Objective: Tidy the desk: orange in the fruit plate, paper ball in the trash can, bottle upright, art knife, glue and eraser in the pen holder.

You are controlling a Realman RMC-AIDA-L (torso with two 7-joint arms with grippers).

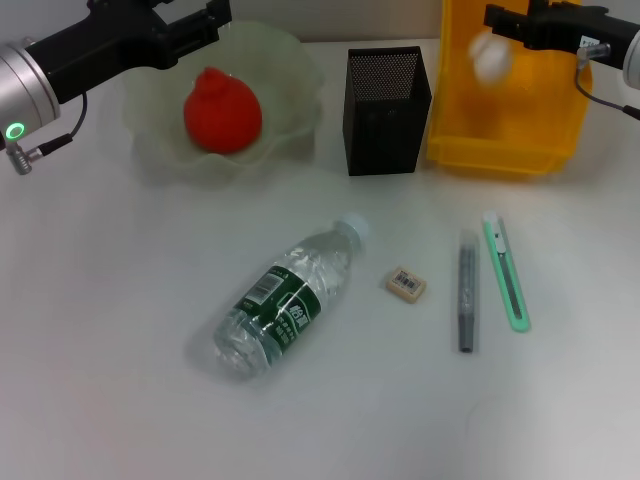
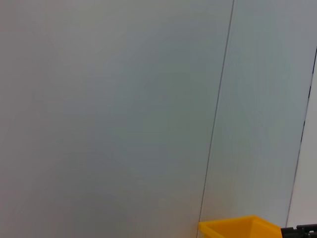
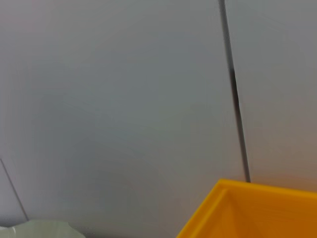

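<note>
The orange (image 1: 222, 110) rests in the pale green fruit plate (image 1: 290, 70) at the back left. Just above the plate's rim, my left gripper (image 1: 203, 24) is open and holds nothing. My right gripper (image 1: 508, 22) is open over the yellow trash can (image 1: 505, 140). Under it, inside the can, the white paper ball (image 1: 490, 56) shows as a blur, free of the fingers. The bottle (image 1: 285, 300) lies on its side in the middle of the desk (image 1: 100, 380). To its right lie the eraser (image 1: 406, 284), the grey glue (image 1: 467, 290) and the mint art knife (image 1: 505, 270). The black mesh pen holder (image 1: 385, 95) stands between plate and can.
Both wrist views face a pale wall with a vertical seam. The trash can's yellow rim (image 2: 237, 229) shows in the left wrist view. The right wrist view shows the can's rim (image 3: 257, 208) and a bit of the plate's edge (image 3: 44, 229).
</note>
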